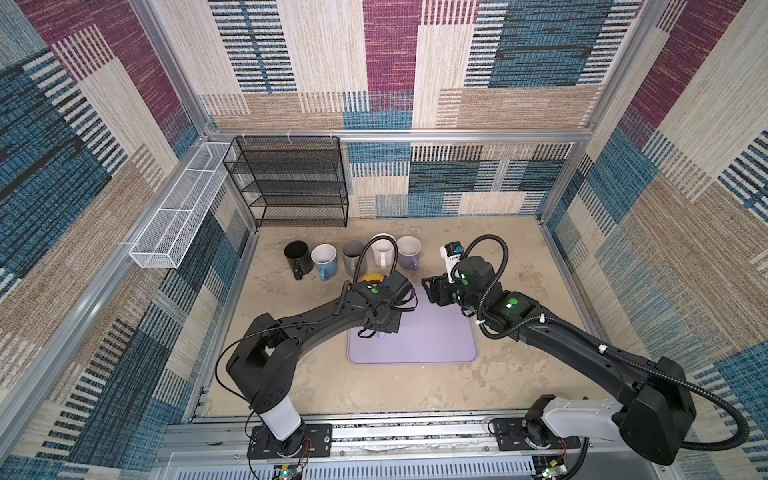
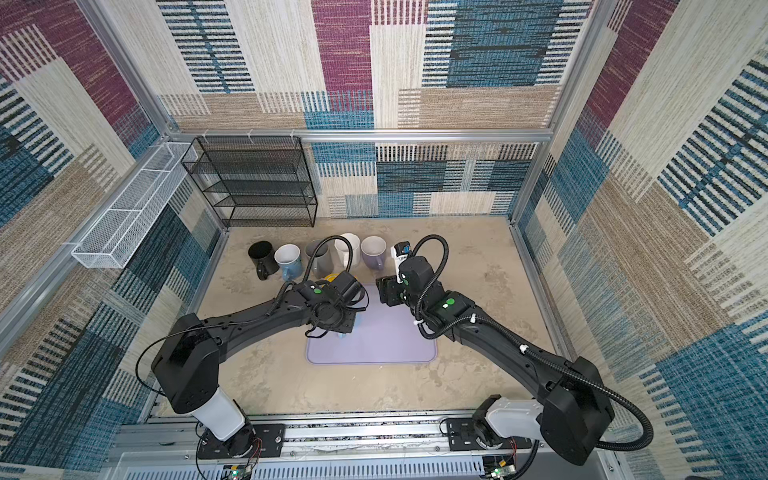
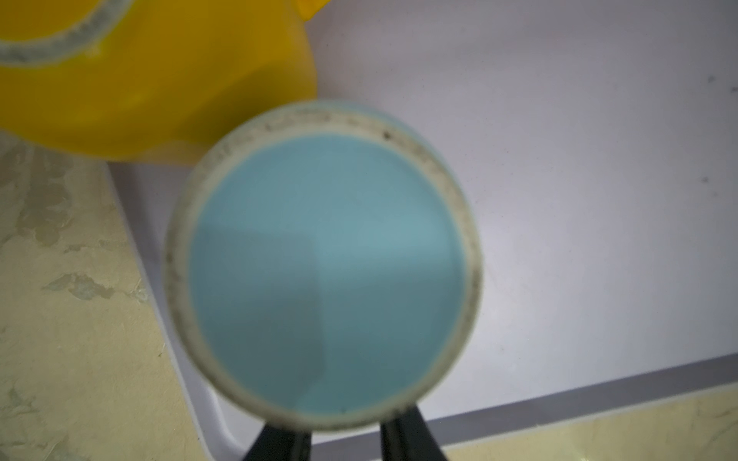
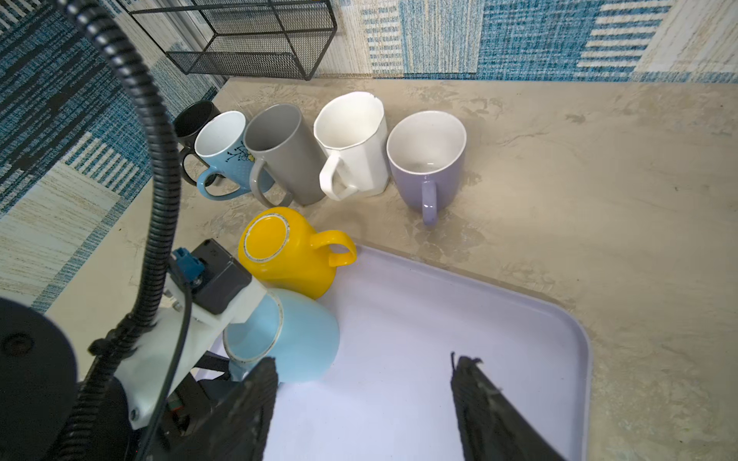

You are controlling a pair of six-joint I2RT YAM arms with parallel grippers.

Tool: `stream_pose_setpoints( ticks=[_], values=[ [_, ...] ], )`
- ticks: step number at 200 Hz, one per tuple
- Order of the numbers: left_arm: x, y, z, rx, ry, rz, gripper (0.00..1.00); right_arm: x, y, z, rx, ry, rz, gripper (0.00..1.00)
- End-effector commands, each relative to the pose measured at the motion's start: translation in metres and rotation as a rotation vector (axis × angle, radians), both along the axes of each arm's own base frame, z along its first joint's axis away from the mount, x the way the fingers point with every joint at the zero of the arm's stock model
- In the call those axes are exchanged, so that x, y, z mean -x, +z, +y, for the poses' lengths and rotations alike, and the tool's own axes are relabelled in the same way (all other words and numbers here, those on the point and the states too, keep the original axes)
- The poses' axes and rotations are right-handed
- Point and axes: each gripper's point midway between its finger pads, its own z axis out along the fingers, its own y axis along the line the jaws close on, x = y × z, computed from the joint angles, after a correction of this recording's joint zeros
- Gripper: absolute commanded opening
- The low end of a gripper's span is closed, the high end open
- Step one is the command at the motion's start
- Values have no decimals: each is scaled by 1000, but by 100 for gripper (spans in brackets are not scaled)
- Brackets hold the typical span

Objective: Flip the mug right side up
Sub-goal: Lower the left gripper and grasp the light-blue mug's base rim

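The light blue mug (image 4: 295, 335) sat base-up on the left part of the lavender tray (image 4: 479, 319). Its axis pointed at my left end effector (image 3: 339, 435), directly above. Its fingers (image 3: 279, 443) flanked the mug, but I couldn't tell whether they were clenched. The right end effector (image 4: 365, 359) hung released over the tray, farther off. The mug was glossy, with a bare foot ring.

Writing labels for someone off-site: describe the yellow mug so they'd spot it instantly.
Find the lavender plastic tray mid-table. At its far left corner, just before the row of five upright mugs, sits the yellow ceramic mug. Only it is yellow, base up.
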Motion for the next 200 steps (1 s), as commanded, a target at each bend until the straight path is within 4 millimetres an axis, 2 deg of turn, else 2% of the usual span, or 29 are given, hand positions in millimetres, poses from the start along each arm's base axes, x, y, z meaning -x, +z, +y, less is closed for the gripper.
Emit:
stream_pose_setpoints(
  ticks=[1, 65, 87, 125, 167, 200],
  values=[
    [1, -2, 6, -41, 5, 13, 25, -1, 4, 1, -19, -2, -11, 71],
    [0, -11, 5, -75, -8, 46, 22, 0, 1, 1, -16, 2, -4, 71],
    [0, -12, 5, -85, -8, 52, 8, 1, 1, 1, -16, 1, -4, 71],
    [0, -14, 8, -105, -9, 62, 0, 1, 3, -1, -16, -1, -9, 71],
    [1, -17, 8, -124, -16, 79, 0, 1, 3, -2, -14, -5, -11, 71],
    [0, -12, 10, -127, -18, 65, 0, 1, 2, -3, -12, -6, -10, 71]
  ],
)
